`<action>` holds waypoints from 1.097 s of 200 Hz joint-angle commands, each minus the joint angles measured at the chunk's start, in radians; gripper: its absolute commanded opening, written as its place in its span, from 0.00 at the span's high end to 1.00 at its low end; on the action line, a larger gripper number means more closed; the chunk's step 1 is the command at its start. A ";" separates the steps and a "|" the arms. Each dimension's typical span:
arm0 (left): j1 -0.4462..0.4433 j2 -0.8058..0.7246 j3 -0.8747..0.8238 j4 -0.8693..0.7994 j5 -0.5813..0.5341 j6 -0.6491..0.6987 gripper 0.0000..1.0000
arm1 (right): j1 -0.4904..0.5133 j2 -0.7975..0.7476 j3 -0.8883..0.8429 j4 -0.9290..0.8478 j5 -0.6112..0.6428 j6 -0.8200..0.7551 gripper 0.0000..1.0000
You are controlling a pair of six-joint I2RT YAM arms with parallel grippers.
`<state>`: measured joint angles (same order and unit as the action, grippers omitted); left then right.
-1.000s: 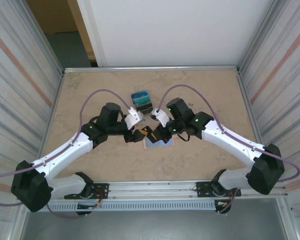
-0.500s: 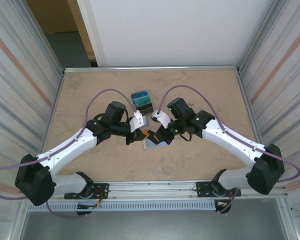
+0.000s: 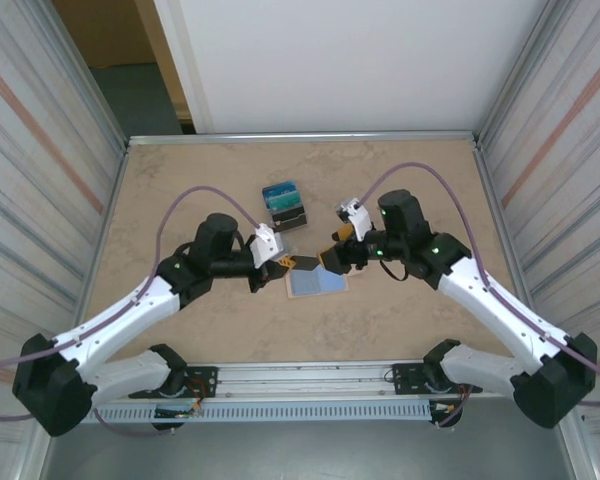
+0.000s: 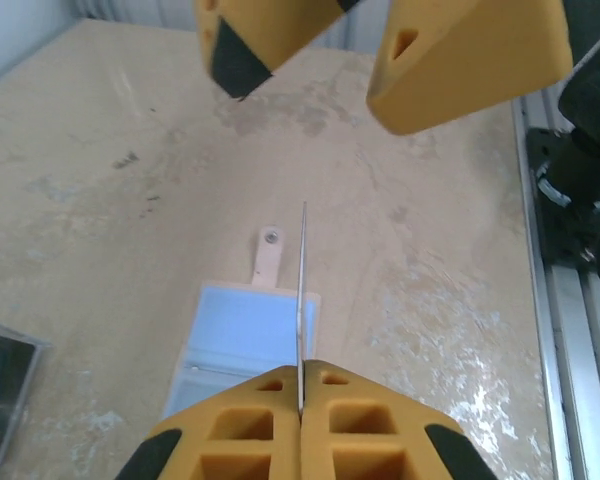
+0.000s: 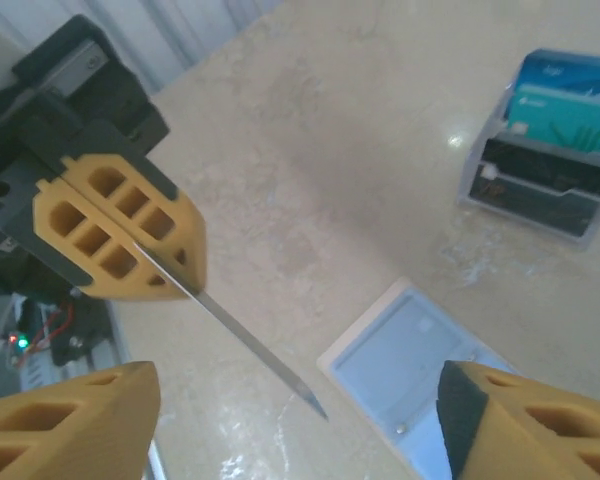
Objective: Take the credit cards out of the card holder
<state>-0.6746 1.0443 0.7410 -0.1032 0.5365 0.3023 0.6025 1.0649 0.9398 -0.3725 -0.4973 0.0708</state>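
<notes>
The left hand point(image 3: 282, 268) reaches in from the left side of the bench point(image 3: 180, 190), its yellow fingers point(image 4: 250, 420) clenched together on a thin credit card point(image 4: 302, 290). Both wrist views show this card edge-on as a narrow pale-grey line sticking out past the fingertips. Its faces are turned away, so no print can be read on it.

Farther back, near the middle of the bench, a clear stand point(image 5: 570, 215) holds more cards point(image 3: 282, 200), blue and teal behind and black in front. The teal one carries a pale line pattern, and any lettering on these is too small to make out.

Just right of the left hand, the card holder point(image 3: 316, 284) lies open and flat with its pale-blue lining up and its tan tab point(image 4: 268, 255) pointing away from the left hand. The held card's free end hangs over it, and I cannot tell whether the two touch.

To the right, the right hand point(image 3: 332, 257) is released, its fingers point(image 5: 520, 420) spread wide with nothing between them, above the holder's right edge.
</notes>
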 commanded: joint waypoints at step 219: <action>0.069 -0.197 -0.235 0.711 0.068 -0.673 1.00 | -0.057 0.057 -0.192 0.842 -0.342 0.510 0.27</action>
<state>-0.6140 0.8524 0.5167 0.4942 0.5552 -0.3077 0.5430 1.0828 0.7284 0.3325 -0.7021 0.5488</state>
